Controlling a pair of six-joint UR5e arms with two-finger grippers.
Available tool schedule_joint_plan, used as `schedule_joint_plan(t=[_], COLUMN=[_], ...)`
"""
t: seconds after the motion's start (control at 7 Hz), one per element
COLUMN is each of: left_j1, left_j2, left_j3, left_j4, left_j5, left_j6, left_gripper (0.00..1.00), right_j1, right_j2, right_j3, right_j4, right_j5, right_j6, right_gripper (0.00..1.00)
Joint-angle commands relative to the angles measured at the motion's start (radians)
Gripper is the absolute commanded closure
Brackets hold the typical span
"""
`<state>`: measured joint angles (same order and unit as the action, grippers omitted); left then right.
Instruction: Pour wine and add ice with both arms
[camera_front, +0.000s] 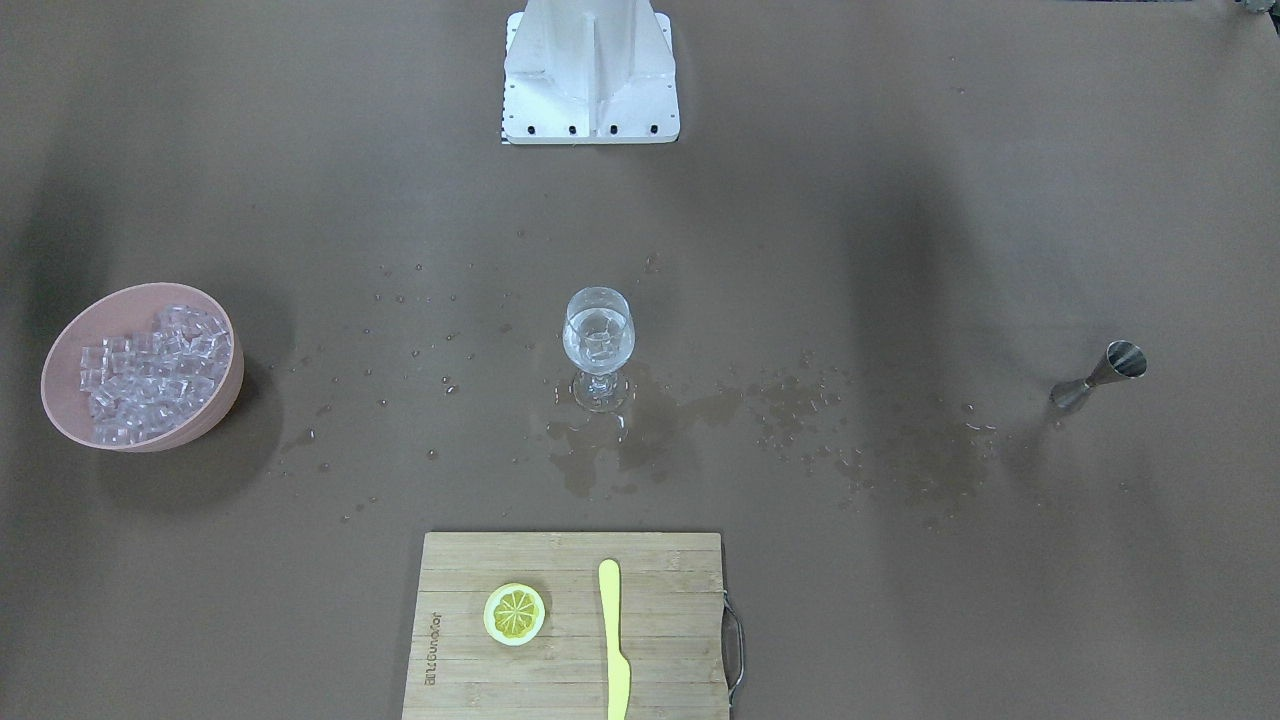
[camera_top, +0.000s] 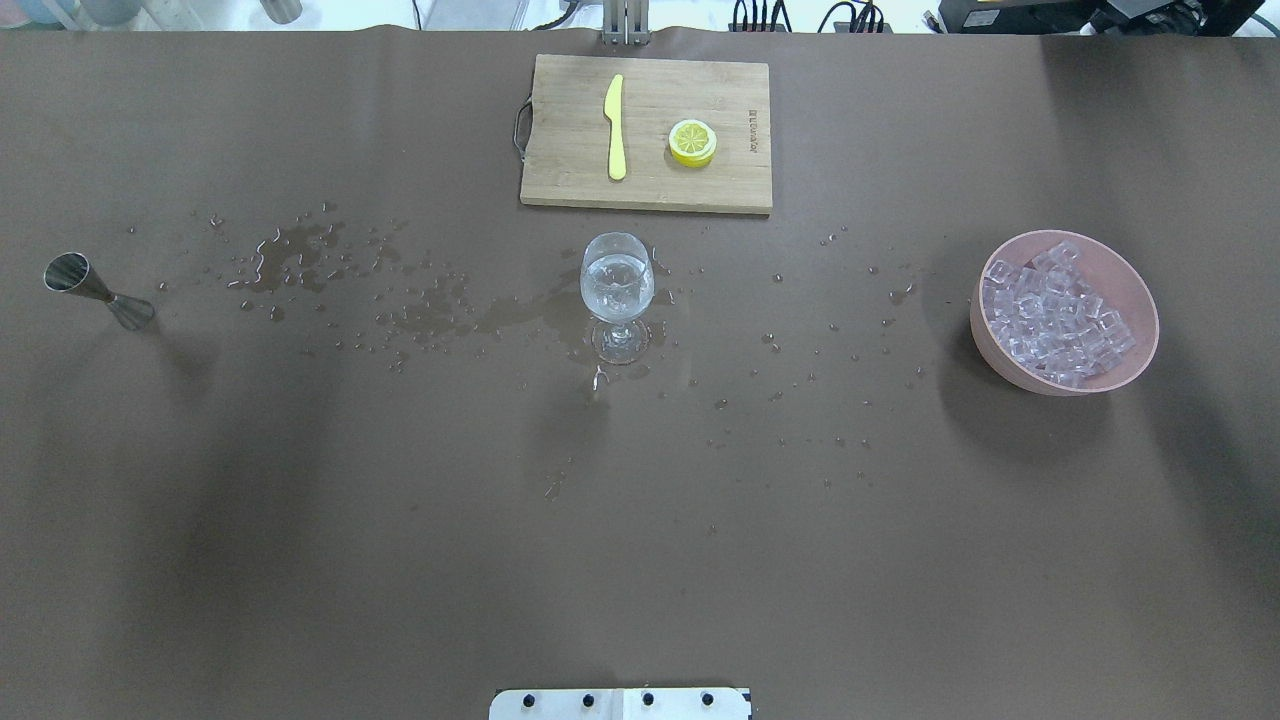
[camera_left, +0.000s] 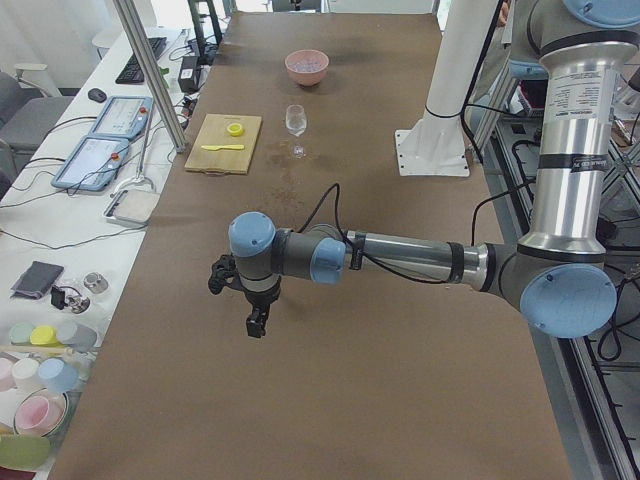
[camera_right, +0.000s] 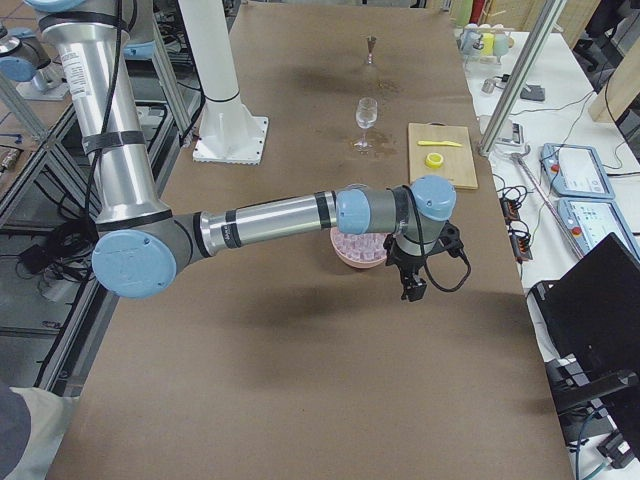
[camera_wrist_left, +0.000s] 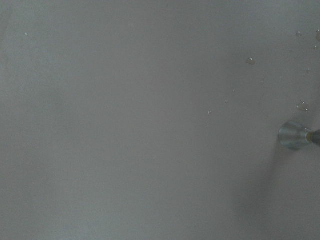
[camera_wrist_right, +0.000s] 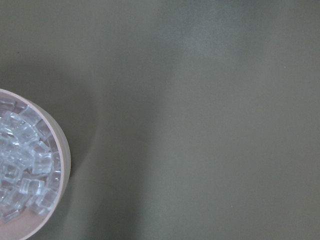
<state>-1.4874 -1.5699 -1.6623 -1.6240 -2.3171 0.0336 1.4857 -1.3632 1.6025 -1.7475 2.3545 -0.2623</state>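
A wine glass (camera_front: 598, 345) stands mid-table (camera_top: 617, 285) and holds clear wine with a few ice cubes. A pink bowl (camera_front: 205, 418) of ice (camera_front: 150, 370) sits on the robot's right (camera_top: 1000, 362), and its rim shows in the right wrist view (camera_wrist_right: 64, 150). A steel jigger (camera_top: 95, 288) stands on the robot's left and shows in the left wrist view (camera_wrist_left: 295, 136). My left gripper (camera_left: 258, 322) hangs above the table near the jigger's end. My right gripper (camera_right: 412, 290) hangs just beside the bowl. I cannot tell whether either gripper is open or shut.
A wooden cutting board (camera_top: 560, 170) with a lemon slice (camera_top: 692, 142) and a yellow knife (camera_top: 615, 125) lies beyond the glass. Water drops and a wet patch (camera_top: 300, 255) spread between the jigger and the glass. The white base block (camera_front: 590, 70) stands at the robot's edge.
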Motion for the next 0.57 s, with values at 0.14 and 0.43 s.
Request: schedule_joint_plan(t=[0.14, 0.43], left_j1=[-0.002, -0.022], left_j2=[0.008, 0.001], left_j3=[-0.034, -0.043], left_j4=[0.026, 0.039], left_j5=[-0.076, -0.084], left_j6=[-0.003, -0.008], left_gripper=[0.02, 0.02], right_j1=[-0.040, -0.041], right_j2=[0.007, 0.013], right_j3=[-0.006, -0.006], right_j4=[-0.001, 0.000], right_j5=[0.006, 0.038], right_j6=[0.000, 0.009], right_gripper=[0.00, 0.00])
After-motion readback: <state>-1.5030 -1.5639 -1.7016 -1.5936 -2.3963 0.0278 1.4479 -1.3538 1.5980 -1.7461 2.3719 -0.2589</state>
